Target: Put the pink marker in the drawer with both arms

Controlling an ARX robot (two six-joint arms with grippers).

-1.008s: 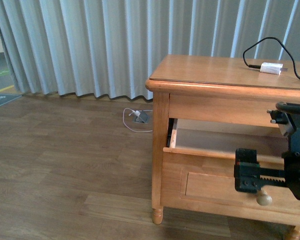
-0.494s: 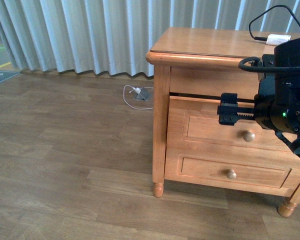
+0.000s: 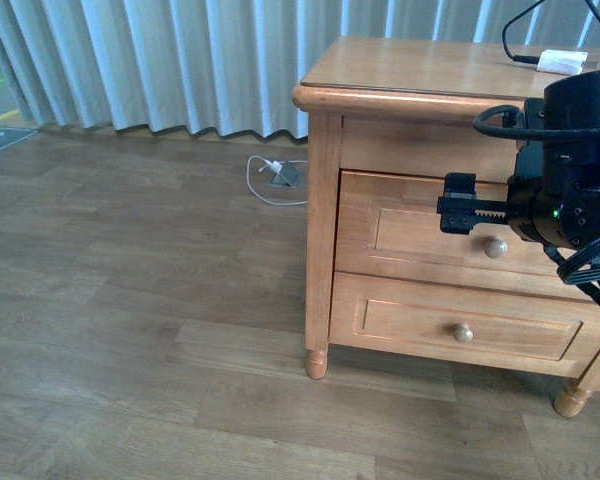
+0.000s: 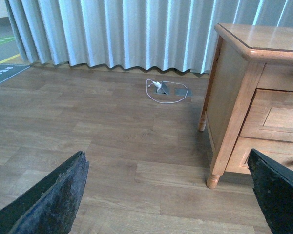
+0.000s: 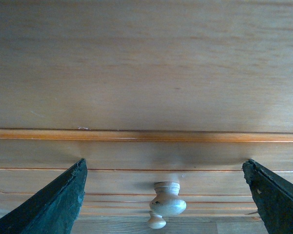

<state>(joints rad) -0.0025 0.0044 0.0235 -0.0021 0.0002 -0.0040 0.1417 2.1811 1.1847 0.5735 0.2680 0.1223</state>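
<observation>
The drawer (image 3: 410,225), the top one of the honey wooden cabinet (image 3: 320,230), is shut. Its round pale knob (image 3: 495,246) is free. My right gripper (image 3: 460,212) is open and empty, close in front of the drawer front and just above the knob. In the right wrist view the knob (image 5: 167,201) sits between the spread fingers (image 5: 53,204) of the right gripper (image 5: 163,168), untouched. My left gripper (image 4: 166,161) is open and empty over bare floor, left of the cabinet (image 4: 234,97). The pink marker is not in view.
A white charger block (image 3: 562,60) with a black cable lies on the cabinet top. The lower drawer (image 3: 450,320) is shut. A white cable and floor socket (image 3: 278,178) lie by the curtain (image 3: 180,60). Wood floor (image 3: 130,300) spreads to the left.
The top drawer was open a second ago, nearly shut half a second ago, and is now shut. The right gripper stays at its front. The cabinet now sits higher in view.
</observation>
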